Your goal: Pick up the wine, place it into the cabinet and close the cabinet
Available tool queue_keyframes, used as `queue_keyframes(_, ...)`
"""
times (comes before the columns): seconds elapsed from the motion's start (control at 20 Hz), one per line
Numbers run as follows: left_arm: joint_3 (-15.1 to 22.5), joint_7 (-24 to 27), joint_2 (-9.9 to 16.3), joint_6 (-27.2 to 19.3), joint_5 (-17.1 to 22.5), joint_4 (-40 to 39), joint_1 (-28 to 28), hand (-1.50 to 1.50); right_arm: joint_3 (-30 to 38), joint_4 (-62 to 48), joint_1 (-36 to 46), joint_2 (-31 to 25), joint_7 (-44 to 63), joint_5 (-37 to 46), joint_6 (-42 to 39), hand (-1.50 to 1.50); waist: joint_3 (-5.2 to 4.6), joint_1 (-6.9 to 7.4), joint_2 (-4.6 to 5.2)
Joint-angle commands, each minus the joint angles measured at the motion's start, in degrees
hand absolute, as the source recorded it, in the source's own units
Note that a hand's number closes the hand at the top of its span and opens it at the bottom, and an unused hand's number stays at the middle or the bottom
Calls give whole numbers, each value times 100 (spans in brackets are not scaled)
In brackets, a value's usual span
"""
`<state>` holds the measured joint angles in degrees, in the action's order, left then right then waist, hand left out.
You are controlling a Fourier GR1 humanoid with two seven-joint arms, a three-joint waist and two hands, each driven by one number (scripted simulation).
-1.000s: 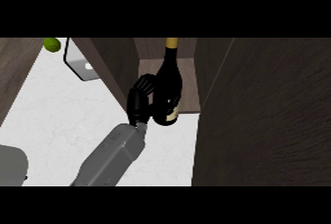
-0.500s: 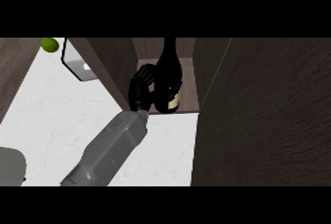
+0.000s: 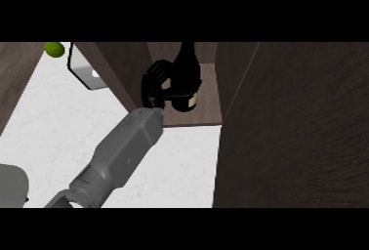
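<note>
**Wine bottle inside the cabinet, robot hand around it**

We see one grey forearm coming up from the lower left of the head view and reaching into the open cabinet (image 3: 194,117). We cannot tell from this view alone which arm it is; from its place at the left we take it for the left one. Its black robot hand (image 3: 153,85) is curled against the left side of the wine bottle (image 3: 186,73), fingers wrapped around the body, so the robot hand is grasping the wine.

The bottle is held above the cabinet's brown shelf floor, neck pointing toward the top of the view, with a pale label (image 3: 193,100) showing near its base. It is between the cabinet's left wall and the dark panel on the right (image 3: 288,127), and the robot hand lies just left of it, touching it.

On the white counter (image 3: 65,122) a green fruit (image 3: 54,48) lies at the upper left, well apart from the cabinet. A grey shape shows at the lower left edge.
</note>
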<state>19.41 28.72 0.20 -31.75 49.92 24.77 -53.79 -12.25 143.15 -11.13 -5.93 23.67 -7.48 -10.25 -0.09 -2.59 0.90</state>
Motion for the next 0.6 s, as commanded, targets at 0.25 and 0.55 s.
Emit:
queue_keyframes(0.25,-72,298,215,-574,-457,-870,-728,150,57,599,-126,33,262,-643,5,-150,10,6,-28)
queue_keyframes(0.55,38,-5,404,-813,-737,-1560,-1234,-150,-134,793,-134,72,422,-644,-1,-150,6,-141,21)
